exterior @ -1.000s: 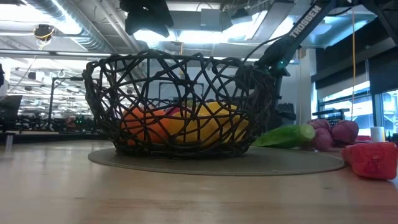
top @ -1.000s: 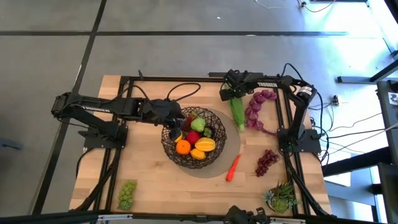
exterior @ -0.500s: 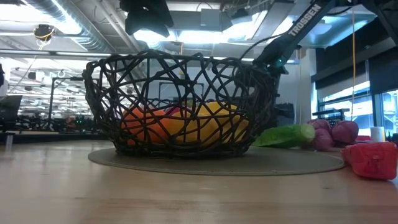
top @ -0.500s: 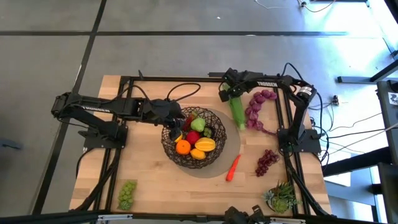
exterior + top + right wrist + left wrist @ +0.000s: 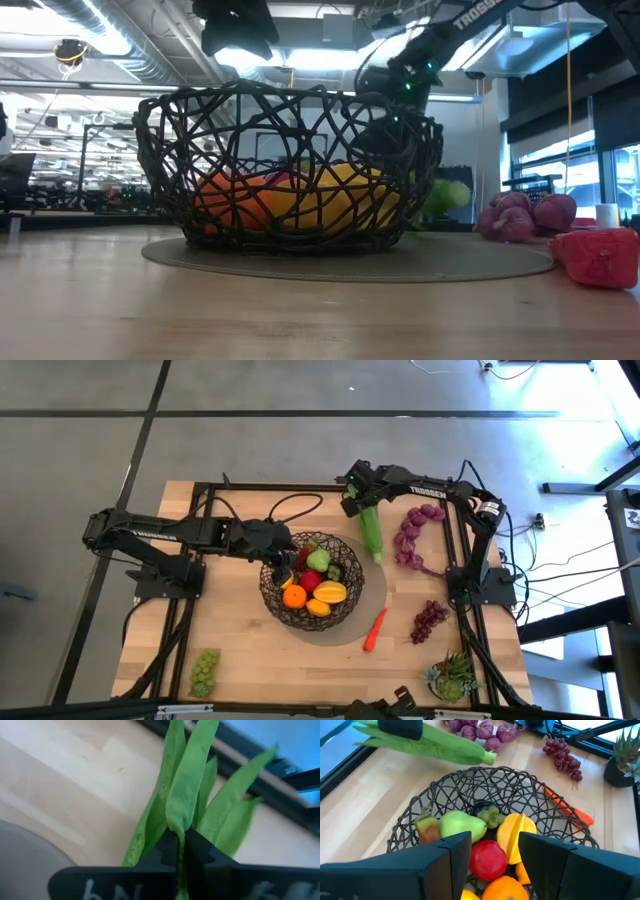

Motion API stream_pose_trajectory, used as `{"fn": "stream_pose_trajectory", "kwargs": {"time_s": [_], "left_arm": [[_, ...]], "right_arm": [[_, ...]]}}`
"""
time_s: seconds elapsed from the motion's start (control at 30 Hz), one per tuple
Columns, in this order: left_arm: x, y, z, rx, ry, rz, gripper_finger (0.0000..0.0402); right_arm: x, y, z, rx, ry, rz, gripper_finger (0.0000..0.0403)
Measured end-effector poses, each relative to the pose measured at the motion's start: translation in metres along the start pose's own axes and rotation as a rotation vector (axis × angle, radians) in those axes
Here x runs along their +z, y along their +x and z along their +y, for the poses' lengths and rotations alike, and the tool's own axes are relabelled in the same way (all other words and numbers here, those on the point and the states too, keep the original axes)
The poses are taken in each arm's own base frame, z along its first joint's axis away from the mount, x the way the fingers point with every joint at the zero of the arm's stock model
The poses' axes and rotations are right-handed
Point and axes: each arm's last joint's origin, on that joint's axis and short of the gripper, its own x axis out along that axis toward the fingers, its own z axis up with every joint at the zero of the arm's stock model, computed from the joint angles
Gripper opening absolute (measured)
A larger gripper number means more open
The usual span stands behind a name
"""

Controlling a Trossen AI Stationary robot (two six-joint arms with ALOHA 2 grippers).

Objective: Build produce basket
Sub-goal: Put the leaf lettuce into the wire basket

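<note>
Step in hand: the long green leafy stalk of toy produce point(image 5: 370, 532) is clamped and lifted near the desk's far edge, ready to be carried to the basket.
Right gripper point(image 5: 356, 500): closed on the stalk's leafy end; the right wrist view shows the two fingers pinched together with the leaves point(image 5: 192, 790) fanning out past them.
Left gripper point(image 5: 283, 563): hangs over the round dark wire-mesh basket point(image 5: 272, 592) at its left rim, fingers parted in the left wrist view with nothing between them.
Basket: sits on a grey round mat point(image 5: 372, 598) in the middle of the desk, already holding an orange point(image 5: 294, 596), a red apple point(image 5: 311, 581), a green pear-like fruit point(image 5: 318, 559) and a yellow-orange mango-like fruit point(image 5: 330, 593).
Still outside: an orange toy carrot point(image 5: 374, 630) at the mat's near edge, purple grapes point(image 5: 429, 619) towards the right edge, green grapes point(image 5: 205, 671) at the near-left corner, and a purple bulb string point(image 5: 413, 538) near the far-right corner.
Next move: probably swing the stalk over the rim and lower it before letting go, clear of the left gripper.
View difference: the low view shows the stalk's pale end point(image 5: 445, 195) above the desk top, seemingly airborne; the high view cannot confirm that height.
</note>
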Motion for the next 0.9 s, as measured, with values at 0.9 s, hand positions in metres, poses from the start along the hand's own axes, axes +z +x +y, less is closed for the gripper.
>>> {"fn": "stream_pose_trajectory", "kwargs": {"time_s": [0.9], "left_arm": [[0.0,-0.067,0.023,0.166,0.041,-0.084,0.0153]], "right_arm": [[0.056,-0.187,0.079,0.129,-0.167,-0.593,0.0]]}}
